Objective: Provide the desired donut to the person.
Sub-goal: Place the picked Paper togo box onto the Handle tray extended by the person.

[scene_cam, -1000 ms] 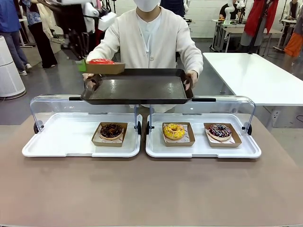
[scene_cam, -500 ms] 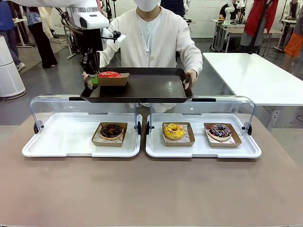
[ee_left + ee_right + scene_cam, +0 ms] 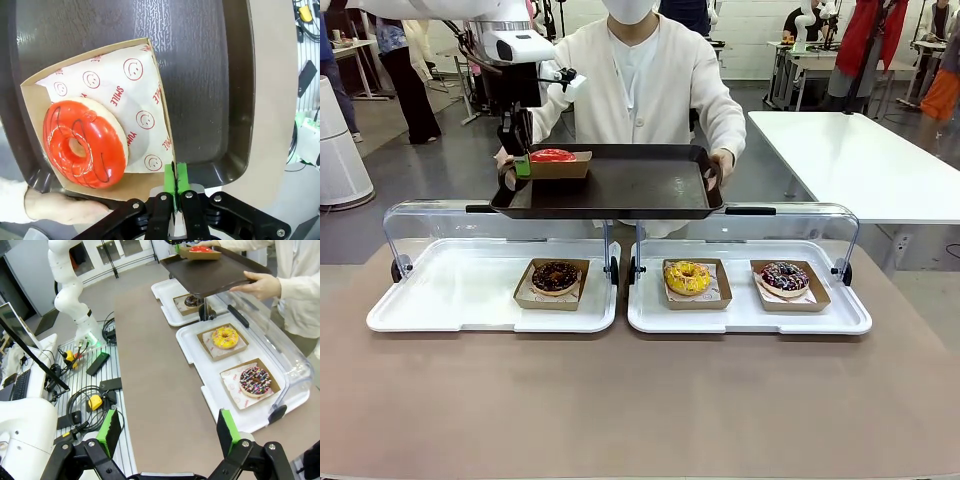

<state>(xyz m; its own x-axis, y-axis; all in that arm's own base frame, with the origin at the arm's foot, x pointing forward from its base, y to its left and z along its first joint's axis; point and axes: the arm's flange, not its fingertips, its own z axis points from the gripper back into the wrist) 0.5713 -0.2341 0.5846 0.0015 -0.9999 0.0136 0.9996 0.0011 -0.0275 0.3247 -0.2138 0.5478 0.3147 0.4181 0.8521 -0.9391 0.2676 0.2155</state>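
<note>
Red-glazed donut (image 3: 85,145) sits in its cardboard tray (image 3: 131,183) at the left end of the dark serving tray (image 3: 620,185) held by the person (image 3: 640,90), the left gripper (image 3: 175,176) pinching the cardboard wall, the right gripper (image 3: 169,432) wide open and empty.

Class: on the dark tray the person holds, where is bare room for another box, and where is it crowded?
Bare: the tray floor from the box to the hand at its other end. Crowded: around the box, at the left gripper.
</note>
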